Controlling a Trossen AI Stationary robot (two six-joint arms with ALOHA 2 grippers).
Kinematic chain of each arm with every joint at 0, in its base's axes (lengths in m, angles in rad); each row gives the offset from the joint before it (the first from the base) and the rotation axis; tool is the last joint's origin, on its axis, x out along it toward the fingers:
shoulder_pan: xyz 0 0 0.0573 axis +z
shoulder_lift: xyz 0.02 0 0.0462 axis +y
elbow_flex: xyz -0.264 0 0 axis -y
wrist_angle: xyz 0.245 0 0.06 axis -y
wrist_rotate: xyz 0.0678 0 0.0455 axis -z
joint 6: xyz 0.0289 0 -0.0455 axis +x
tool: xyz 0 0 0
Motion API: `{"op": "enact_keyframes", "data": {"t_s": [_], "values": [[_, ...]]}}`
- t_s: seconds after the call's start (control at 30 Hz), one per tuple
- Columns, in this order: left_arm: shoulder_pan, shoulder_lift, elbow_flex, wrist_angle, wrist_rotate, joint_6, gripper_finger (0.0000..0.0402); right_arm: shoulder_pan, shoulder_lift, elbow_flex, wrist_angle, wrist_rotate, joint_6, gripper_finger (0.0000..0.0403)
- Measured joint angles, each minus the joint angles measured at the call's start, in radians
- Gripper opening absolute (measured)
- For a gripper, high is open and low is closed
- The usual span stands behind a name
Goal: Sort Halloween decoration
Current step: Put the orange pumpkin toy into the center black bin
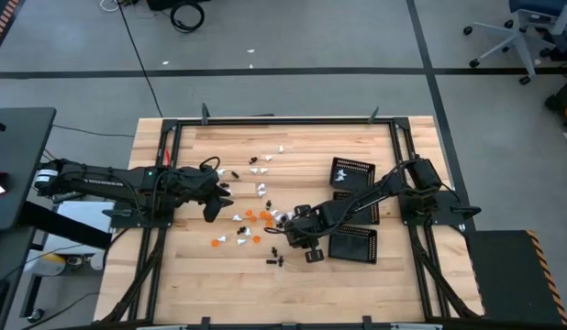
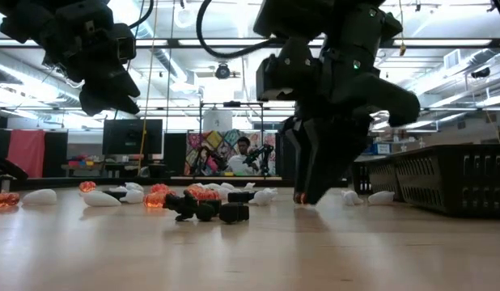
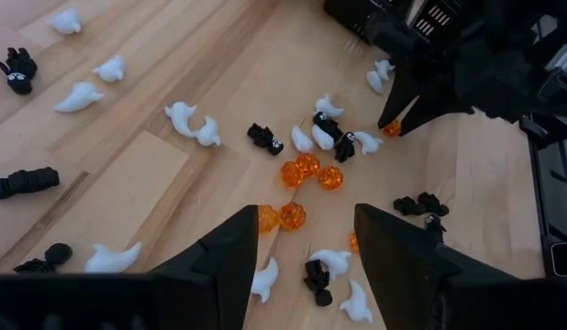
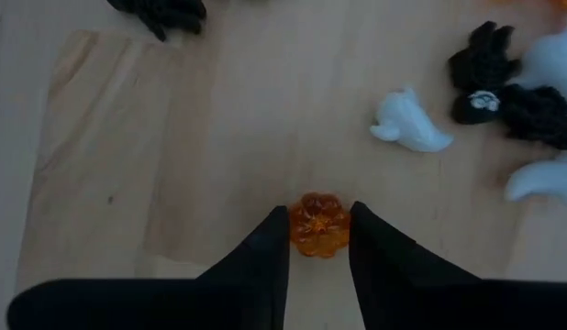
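Right pincer (image 4: 318, 234) clenched on an orange pumpkin trinket (image 4: 319, 225) at the worktop (image 1: 201, 275).
The pinch sits beside the scattered white, orange and black trinkets (image 1: 256, 215), near the mesh trays (image 1: 354, 244). Left pincer (image 3: 302, 238) hangs released above the scatter; bare wood lies toward the worktop's near edge.

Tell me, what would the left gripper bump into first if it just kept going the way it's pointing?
Probably the clear orange pumpkin beads lying on the wooden table. The open left gripper hovers above and points down at them. Depth is hard to judge, so which one comes first is unclear.
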Motion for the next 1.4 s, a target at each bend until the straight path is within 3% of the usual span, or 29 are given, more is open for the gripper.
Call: {"op": "enact_keyframes", "data": {"t_s": [0.3,0.77,1.1,1.4], "values": [[0.0,0.0,0.0,0.0,0.0,0.001,0.0192,-0.061,-0.131,0.0,-0.067,0.007,0.01,0.0098],[0.0,0.0,0.0,0.0,0.0,0.005,0.0192,-0.118,-0.386,-0.017,-0.475,0.099,0.018,0.0098],[0.0,0.0,0.0,0.0,0.0,0.005,0.0192,-0.171,-0.55,-0.33,-0.365,0.054,0.14,0.0099],[0.0,0.0,0.0,0.001,0.0,-0.008,0.0192,-0.219,-0.542,-0.525,-0.126,-0.019,0.155,0.0101]]}}
